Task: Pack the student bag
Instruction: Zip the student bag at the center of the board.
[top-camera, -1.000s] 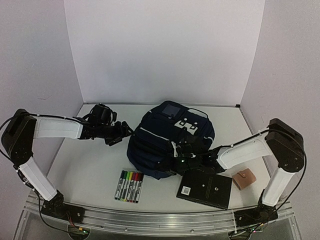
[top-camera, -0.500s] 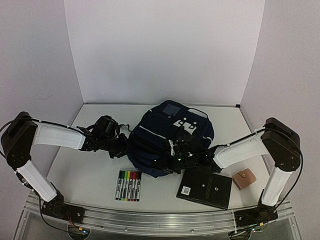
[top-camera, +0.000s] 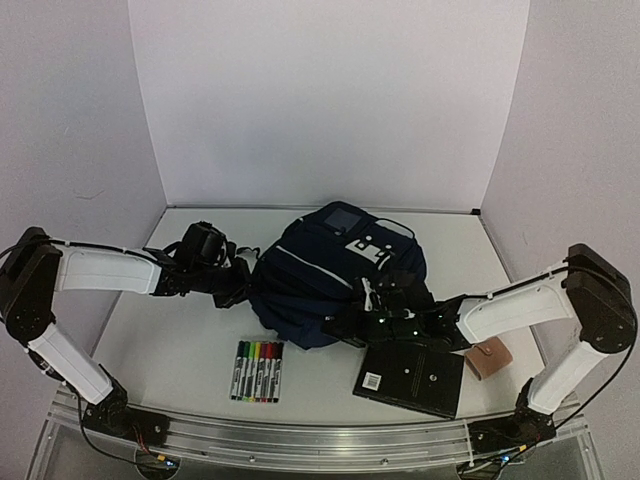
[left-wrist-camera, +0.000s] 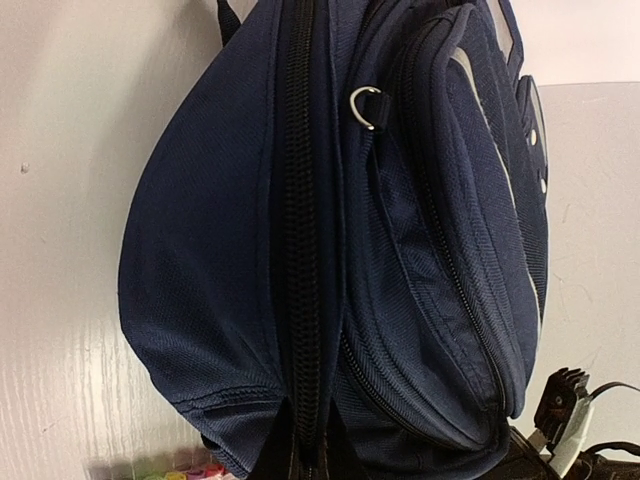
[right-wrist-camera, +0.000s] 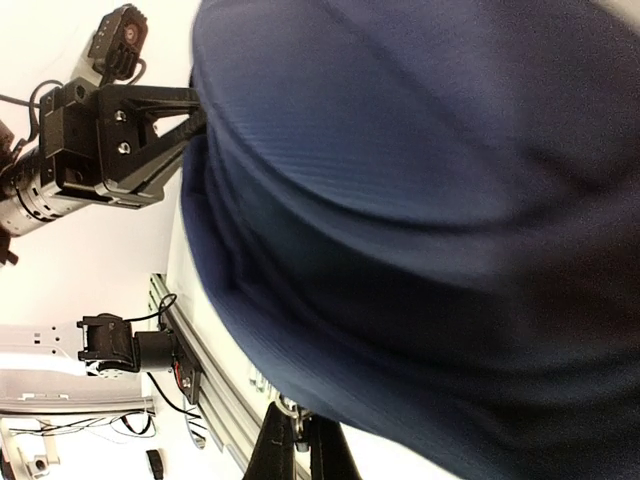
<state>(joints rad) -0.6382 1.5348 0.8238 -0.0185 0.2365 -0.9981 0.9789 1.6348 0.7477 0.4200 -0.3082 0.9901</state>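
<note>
At the student bag (top-camera: 320, 280), which lies just behind the markers (top-camera: 258, 371), my left claw (top-camera: 243, 285) pinches its left zipper seam. My right claw (top-camera: 345, 323) meets its near edge, and I cannot tell its grip. I judge we are opening it; next, draw the zipper along.

You've got a marker set (top-camera: 258, 372) on the table (top-camera: 170, 340) front-left, black book (top-camera: 410, 378) front-right, tan wallet (top-camera: 489, 358) just beside the book.

Markers (top-camera: 259, 371), book (top-camera: 410, 378) and wallet (top-camera: 488, 358) crowd the near strip — bare table (top-camera: 450, 240) behind the student bag (top-camera: 320, 280).
</note>
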